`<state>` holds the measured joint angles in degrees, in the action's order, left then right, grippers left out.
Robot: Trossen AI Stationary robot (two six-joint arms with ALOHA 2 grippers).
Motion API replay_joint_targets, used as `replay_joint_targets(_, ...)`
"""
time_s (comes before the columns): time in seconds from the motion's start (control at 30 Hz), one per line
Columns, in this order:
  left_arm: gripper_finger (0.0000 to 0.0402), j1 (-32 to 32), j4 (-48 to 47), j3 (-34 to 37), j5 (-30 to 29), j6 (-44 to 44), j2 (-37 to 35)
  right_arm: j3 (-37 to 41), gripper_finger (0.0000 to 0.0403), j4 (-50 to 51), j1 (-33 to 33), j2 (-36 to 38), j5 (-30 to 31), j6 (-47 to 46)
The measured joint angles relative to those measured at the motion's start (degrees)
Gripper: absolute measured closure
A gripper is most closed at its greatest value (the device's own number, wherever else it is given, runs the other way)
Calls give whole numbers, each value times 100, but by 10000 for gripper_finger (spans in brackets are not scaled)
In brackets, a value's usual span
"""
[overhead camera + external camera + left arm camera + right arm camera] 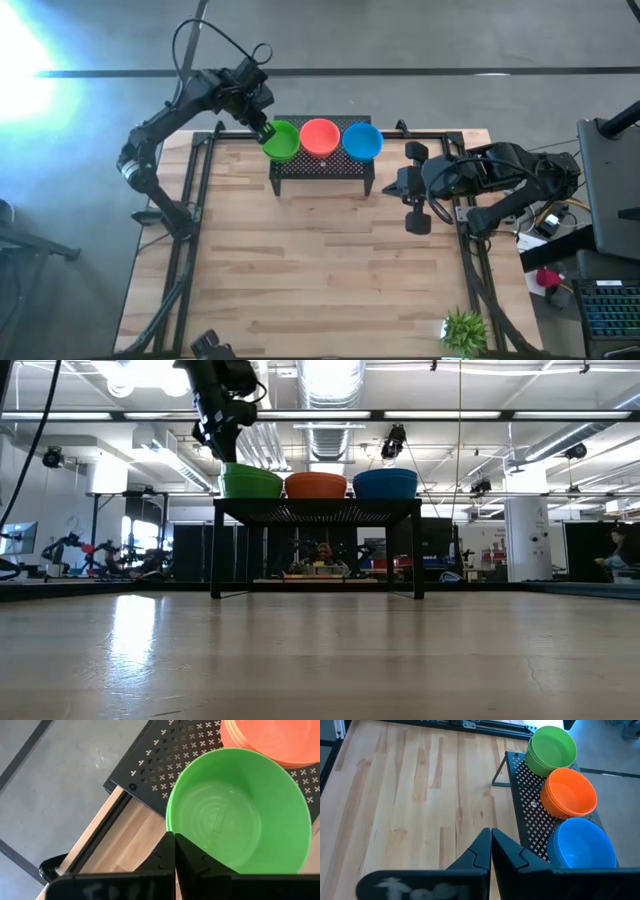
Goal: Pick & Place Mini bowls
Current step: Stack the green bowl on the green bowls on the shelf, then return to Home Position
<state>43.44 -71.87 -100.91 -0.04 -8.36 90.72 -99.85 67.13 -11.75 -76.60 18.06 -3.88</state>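
Up top, left gripper meets green bowls on rack; its wrist cam shows fingers pressed together w/ no rim between. Right gripper closed, parked beside rack.

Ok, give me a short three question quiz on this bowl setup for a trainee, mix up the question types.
1. True or false: the green bowls sit on the black perforated stand.
2. Multiple choice: which colour sits in the middle of the row? A green, B orange-red, C blue.
3. Fill in: the left end effector is at the rim of the ____ bowls, while the right end effector waits shut beside the stand.

Key: 1 true. 2 B, the orange-red bowls, with the blue bowls on the far side. 3 green.
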Motion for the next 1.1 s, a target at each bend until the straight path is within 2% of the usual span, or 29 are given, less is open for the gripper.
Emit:
replay_joint_targets(0.33, 401, -139, 99, 384, 6, 45, -4, 0, 394, 0, 2, 0, 0, 97)
replay_joint_targets(0.57, 401, -200, 155, 141, -38, 43, -198, 0, 394, -2, 2, 0, 0, 59)
replay_joint_targets(0.83, 401, -920, 707, 501, -25, -62, -1400, 0, 394, -13, -64, 2, -9, -351)
replay_joint_targets(1.0, 401, -1745, 1339, 1196, -63, -180, -2388, 82, 394, -50, -400, 2, -8, -506)
replay_joint_targets(1.1, 401, -2222, 1926, 1857, -106, -173, -2954, 236, 394, -295, -688, 14, -7, -478)
